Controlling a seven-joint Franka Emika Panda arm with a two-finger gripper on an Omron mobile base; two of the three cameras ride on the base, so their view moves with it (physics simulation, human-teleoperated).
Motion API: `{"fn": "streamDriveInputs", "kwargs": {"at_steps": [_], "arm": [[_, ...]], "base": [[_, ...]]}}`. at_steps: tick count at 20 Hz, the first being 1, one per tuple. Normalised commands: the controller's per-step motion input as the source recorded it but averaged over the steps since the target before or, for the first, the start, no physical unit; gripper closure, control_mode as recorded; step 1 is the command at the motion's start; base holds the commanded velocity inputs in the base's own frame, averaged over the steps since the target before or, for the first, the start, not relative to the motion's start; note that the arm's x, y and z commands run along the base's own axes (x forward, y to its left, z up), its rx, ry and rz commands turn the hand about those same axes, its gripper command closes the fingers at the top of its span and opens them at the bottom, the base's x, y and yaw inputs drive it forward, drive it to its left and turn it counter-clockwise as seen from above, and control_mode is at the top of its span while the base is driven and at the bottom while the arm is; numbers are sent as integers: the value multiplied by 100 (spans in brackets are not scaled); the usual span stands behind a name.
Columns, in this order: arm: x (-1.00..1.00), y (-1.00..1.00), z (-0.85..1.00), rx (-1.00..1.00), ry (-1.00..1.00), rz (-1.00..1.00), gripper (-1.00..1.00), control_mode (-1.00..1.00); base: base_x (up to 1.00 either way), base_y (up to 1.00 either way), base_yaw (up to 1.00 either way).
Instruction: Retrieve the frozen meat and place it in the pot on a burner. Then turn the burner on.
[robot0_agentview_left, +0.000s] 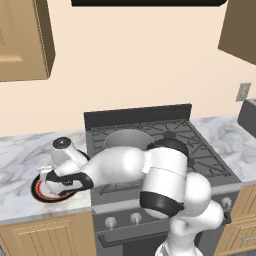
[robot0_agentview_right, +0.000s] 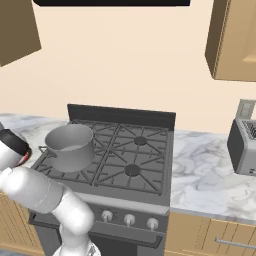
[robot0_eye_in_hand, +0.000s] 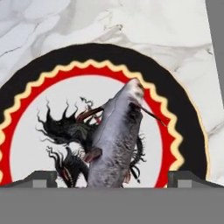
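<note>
A rendered kitchen with a cream wall, wooden cabinets and a marble counter (robot0_agentview_left: 20, 150) fills the base views. The black stove (robot0_agentview_right: 120, 155) sits mid-frame in both, knobs along its front edge. In the right base view the pot (robot0_agentview_right: 70, 146) stands on the stove's left side, over the front-left burner (robot0_agentview_right: 82, 150), and a grey toaster (robot0_agentview_right: 245, 147) is at the right edge on the counter. In the left base view the pot (robot0_agentview_left: 127, 139) shows just behind the arm, which reaches toward the lower left.

There the gripper (robot0_agentview_left: 52, 182) hangs low over the red-rimmed plate (robot0_agentview_left: 37, 192) on the counter left of the stove. In the hand view the plate (robot0_eye_in_hand: 175, 118) spans most of the frame, and the meat (robot0_eye_in_hand: 118, 140), a grey elongated lump, lies on its white centre, across the black motif. The two fingertips (robot0_eye_in_hand: 37, 179) rise at the bottom, set wide apart, one either side of the meat's near end, gripping nothing.
</note>
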Motion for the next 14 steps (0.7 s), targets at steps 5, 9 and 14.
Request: {"fn": "streamDriveInputs", "kwargs": {"at_steps": [5, 9, 14], "arm": [[2, 10, -23, 0, 0, 0, -100, -100], [0, 1, -35, 0, 0, 0, -100, -100], [0, 0, -32, 0, -2, 0, -100, -100]], "base": [[0, 0, 0], [0, 0, 0], [0, 0, 0]]}}
